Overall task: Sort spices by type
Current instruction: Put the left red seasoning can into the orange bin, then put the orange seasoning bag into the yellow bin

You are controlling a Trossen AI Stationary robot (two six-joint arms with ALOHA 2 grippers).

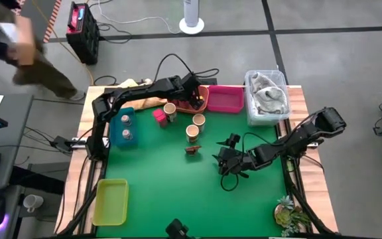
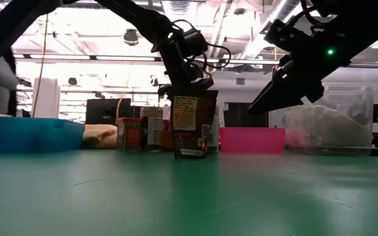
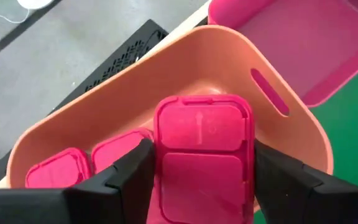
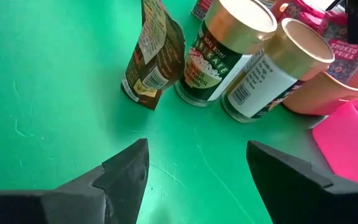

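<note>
From above, the left gripper is over the orange tray at the far side of the green tabletop. One pink box and three round jars stand near the middle, with a brown packet just in front of them. The right gripper is near that packet.

In the low view, the brown packet stands upright to the left of the magenta tray.

In the left wrist view, the fingers pinch a pink box above the orange tray, where two more pink boxes lie.

In the right wrist view, the fingers are spread apart and hold nothing, facing the packet and two jars.
</note>
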